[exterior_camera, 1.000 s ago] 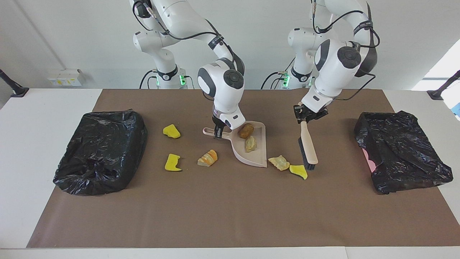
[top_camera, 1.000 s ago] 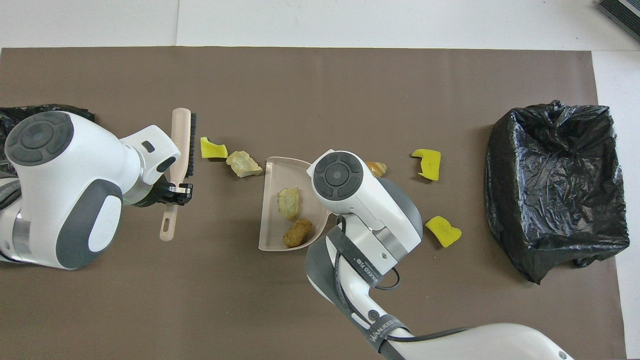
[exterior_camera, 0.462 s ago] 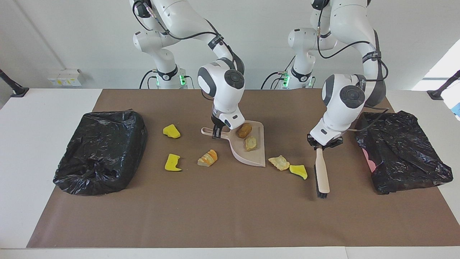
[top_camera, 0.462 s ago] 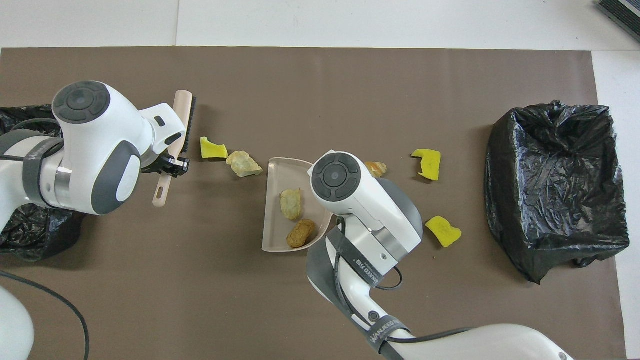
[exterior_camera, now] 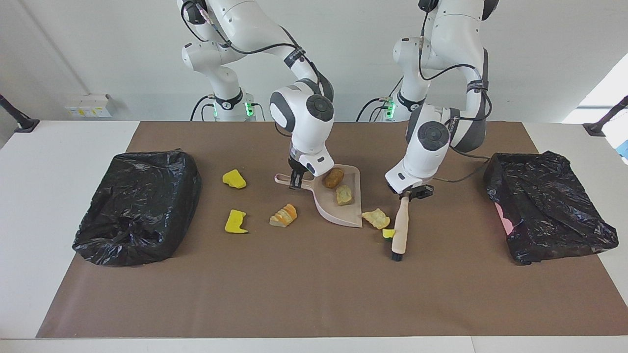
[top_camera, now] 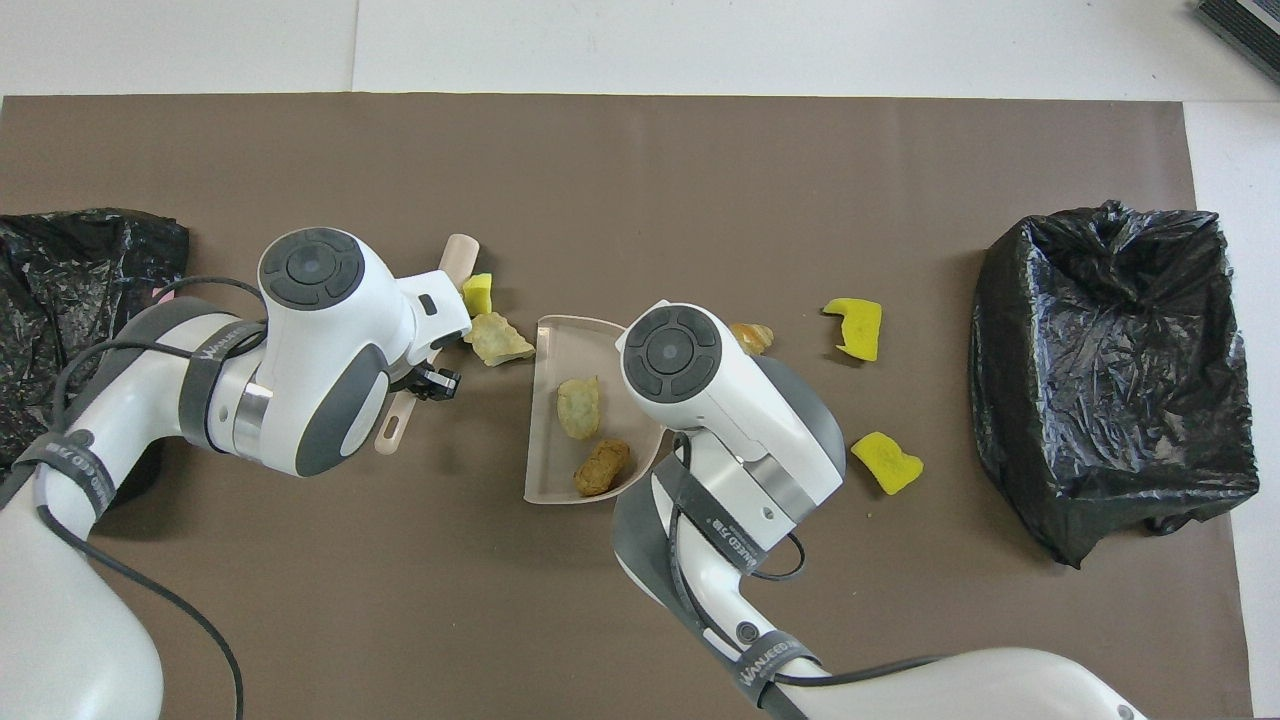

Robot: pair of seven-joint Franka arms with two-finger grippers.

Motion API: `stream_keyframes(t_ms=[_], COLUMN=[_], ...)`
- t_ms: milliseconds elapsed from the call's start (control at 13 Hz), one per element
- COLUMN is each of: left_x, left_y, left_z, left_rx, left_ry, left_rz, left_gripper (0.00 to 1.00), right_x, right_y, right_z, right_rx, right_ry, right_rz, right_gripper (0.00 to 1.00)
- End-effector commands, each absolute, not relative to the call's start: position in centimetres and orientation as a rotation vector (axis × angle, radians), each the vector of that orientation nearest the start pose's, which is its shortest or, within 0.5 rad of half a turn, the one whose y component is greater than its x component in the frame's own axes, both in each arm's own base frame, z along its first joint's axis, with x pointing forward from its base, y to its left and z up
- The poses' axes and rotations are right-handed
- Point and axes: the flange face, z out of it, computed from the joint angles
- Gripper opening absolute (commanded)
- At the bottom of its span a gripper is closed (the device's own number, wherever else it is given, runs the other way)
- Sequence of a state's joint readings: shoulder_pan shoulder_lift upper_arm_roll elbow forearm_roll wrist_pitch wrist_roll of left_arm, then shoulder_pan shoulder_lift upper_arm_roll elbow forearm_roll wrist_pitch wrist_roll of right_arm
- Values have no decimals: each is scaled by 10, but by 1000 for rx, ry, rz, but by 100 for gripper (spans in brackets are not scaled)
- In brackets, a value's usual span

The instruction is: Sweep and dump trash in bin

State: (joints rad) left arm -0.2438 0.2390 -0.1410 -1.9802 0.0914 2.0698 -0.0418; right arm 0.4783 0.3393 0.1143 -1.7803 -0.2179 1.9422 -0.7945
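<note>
Brown paper covers the table (exterior_camera: 314,304) under both my arms, with a black bin bag (exterior_camera: 137,206) at the left of the facing frame and a second bag (exterior_camera: 549,206) at its right.

My right gripper (exterior_camera: 295,182) is clamped shut on the handle of the dustpan (exterior_camera: 343,215), which sits mid-frame with its open edge turned toward the brush. Two pieces of trash already lie in the pan: a brown lump (exterior_camera: 333,177) near the handle end and a pale chunk (exterior_camera: 344,195) beside it.

My left gripper (exterior_camera: 411,192) is closed around the upper handle of the brush (exterior_camera: 400,226), whose head slants down to the paper just right of centre. A tan crumpled piece (exterior_camera: 376,218) lies right at the pan's open edge, and a small yellow chunk (exterior_camera: 388,233) is pressed against the brush's side, between brush and pan.

Left of the pan in the facing frame, an orange bread piece (exterior_camera: 284,215) lies just beside it, and two yellow chunks (exterior_camera: 234,179) (exterior_camera: 235,221) lie further toward the left bag.
</note>
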Motion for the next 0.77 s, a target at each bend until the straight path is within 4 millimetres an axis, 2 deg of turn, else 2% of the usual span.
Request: stream_keyframes(t_ms=[0,154,308,538,615,692], left_x=[499,479,464,449,447,446], left_y=[-228,-250,-263,-266,-268,-272], left_z=[335,338,348,385,396,403], left_rx=[-3026,-3046,-3076,-3149,-3200,-3267], left_ry=[673,695,698,662,622,509], left_rz=[256,358,439,503,503,510], left_gripper=[0,0,0,0,0,0], right_x=[525,526,527,531,532,533], right_y=[324,320,312,305,306,306], right_z=[357,353,349,349,349,348], right_rx=[-2406,-2411,-2418,-2410,-2387,-2382], right_ry=[-2233,-2224,-2210,-2217,-2243,-2246], right_rz=[334,326,340,324,306,301], right_gripper=[0,0,0,0,0,0])
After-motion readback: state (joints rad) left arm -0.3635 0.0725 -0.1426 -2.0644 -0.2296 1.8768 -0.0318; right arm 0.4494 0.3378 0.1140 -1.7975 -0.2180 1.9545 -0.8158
